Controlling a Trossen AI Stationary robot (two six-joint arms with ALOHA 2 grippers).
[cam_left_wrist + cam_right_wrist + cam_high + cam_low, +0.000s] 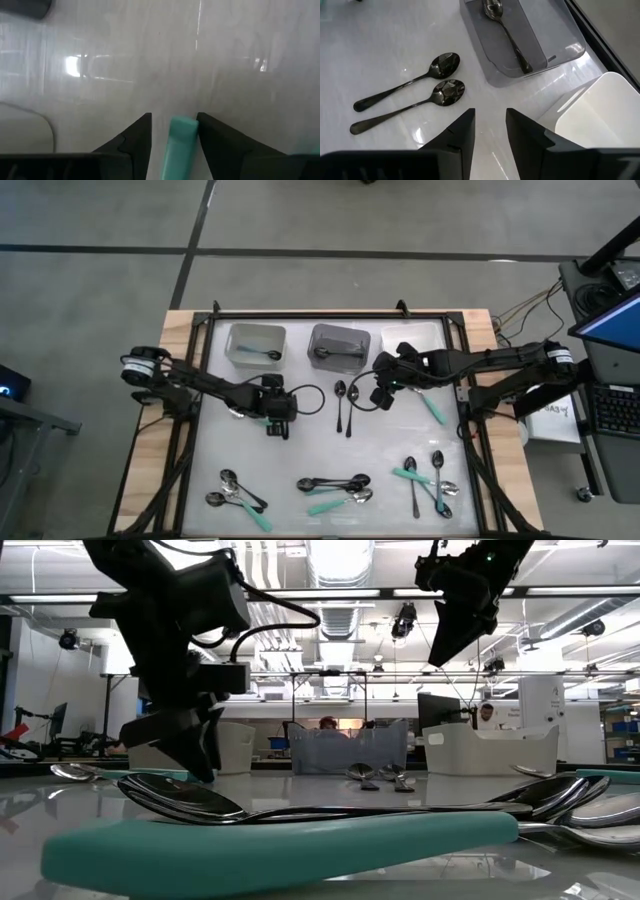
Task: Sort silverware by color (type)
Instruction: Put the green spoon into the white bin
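Observation:
My left gripper (277, 427) stands low over the table's middle left, open, with the free end of a teal-handled spoon (179, 147) between its fingers. That spoon's silver bowl (237, 412) shows under the arm. My right gripper (384, 393) hangs open and high near the middle bin (340, 345), with nothing between its fingers (490, 120). Two black spoons (407, 97) lie on the table just left of it. The left bin (257, 343) holds a teal-handled spoon and the middle bin a black one (506, 30). My left gripper has the teal handle's free end (183, 125) between its two fingers, which slant down from above and lie across the handle. The handle sits close beside one finger (212, 137), with a gap to the other. Whether it touches I cannot tell.
A white bin (412, 343) stands at the far right. Clusters of mixed spoons lie along the near side at left (237, 495), middle (335, 485) and right (430, 480). A teal-handled spoon (432, 408) lies under the right arm. The table has a raised frame (330, 315).

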